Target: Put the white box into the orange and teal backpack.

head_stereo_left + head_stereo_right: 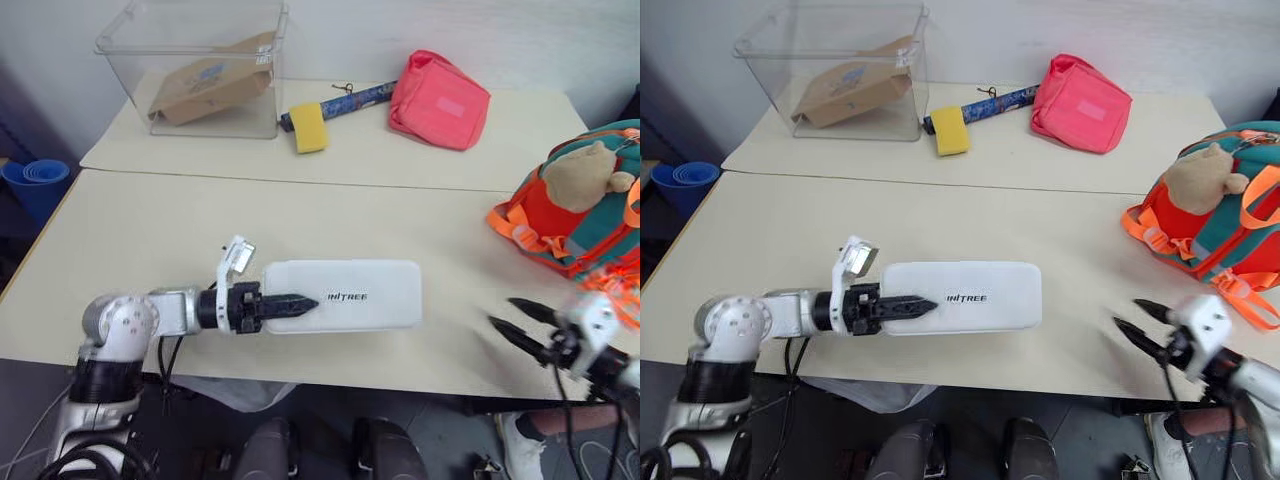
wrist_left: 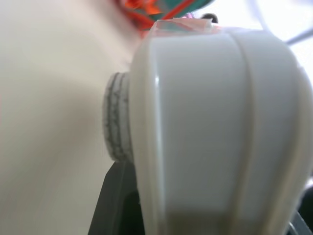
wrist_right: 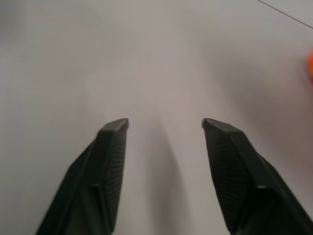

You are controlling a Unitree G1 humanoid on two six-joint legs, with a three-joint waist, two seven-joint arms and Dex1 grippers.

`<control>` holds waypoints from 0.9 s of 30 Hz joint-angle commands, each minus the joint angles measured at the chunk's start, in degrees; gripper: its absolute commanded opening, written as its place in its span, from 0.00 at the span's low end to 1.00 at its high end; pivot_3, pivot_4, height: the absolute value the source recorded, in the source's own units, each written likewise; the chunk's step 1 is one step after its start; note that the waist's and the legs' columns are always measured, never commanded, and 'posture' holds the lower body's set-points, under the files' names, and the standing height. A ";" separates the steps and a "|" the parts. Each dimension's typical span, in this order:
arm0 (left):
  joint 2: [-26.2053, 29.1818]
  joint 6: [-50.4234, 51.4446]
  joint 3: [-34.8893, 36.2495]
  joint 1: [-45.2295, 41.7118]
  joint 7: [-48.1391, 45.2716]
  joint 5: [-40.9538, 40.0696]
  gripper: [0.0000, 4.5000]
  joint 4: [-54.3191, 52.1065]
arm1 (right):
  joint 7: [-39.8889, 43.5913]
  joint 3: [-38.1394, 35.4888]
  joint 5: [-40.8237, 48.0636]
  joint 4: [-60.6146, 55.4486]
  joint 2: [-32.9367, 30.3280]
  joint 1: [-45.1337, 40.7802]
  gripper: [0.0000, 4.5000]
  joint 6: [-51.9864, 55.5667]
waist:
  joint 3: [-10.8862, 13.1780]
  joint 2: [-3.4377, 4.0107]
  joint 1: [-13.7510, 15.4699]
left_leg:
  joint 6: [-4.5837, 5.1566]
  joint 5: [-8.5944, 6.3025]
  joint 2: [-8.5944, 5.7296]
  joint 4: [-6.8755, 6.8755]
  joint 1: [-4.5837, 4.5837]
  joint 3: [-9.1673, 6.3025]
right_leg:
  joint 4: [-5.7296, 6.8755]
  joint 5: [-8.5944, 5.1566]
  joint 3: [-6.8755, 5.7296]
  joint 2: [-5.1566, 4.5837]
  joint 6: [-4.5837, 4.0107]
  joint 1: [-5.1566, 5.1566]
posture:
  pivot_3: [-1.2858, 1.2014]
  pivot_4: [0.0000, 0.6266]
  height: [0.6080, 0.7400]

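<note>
The white box [image 1: 350, 295] lies flat and lengthwise over the near half of the table, dark lettering on top. My left gripper [image 1: 303, 301] is shut on its left end, with one black finger across the top and the other hidden beneath. In the left wrist view the white box [image 2: 215, 127] looms close. The orange and teal backpack [image 1: 565, 225] lies at the table's right edge with a tan bear charm [image 1: 585, 175] on it. My right gripper [image 1: 515, 318] hangs open near the front right edge, short of the backpack, with bare table between its fingers [image 3: 110, 161].
On the far table stand a clear plastic bin [image 1: 125, 45] holding a brown paper bag, a yellow sponge [image 1: 308, 127], a blue patterned roll and a pink-red pouch [image 1: 440, 100]. Blue cups [image 1: 35, 172] sit on the floor at left.
</note>
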 commanded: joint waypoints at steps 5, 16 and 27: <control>0.60 -19.91 -4.77 1.62 -11.83 11.07 0.28 -3.79 | -5.29 -11.43 1.19 10.24 -3.37 -5.14 1.00 -3.42 | 0.00 0.00 -0.37 | 0.00 -0.01 0.06 -0.01 0.02 0.04 | 0.02 0.00 0.09 -0.05 -0.01 -0.05 | 0.52 0.24 1.00; 4.65 -22.91 -5.19 2.02 -16.45 13.67 0.28 -4.49 | 3.78 4.23 -0.52 34.07 -9.60 -39.53 0.86 -1.23 | 0.03 0.09 -2.05 | 0.13 0.09 0.12 0.01 0.01 -0.01 | 0.21 -0.01 0.00 -0.02 -0.03 -0.10 | 0.52 0.24 1.00; 6.91 -21.34 2.68 2.50 -15.58 9.89 0.28 -3.34 | 6.99 12.26 8.30 15.65 0.87 -42.24 0.03 7.48 | 0.04 0.10 -1.50 | 0.19 0.11 0.10 0.05 -0.09 -0.11 | 0.36 0.00 -0.06 -0.07 -0.02 -0.09 | 0.52 0.24 1.00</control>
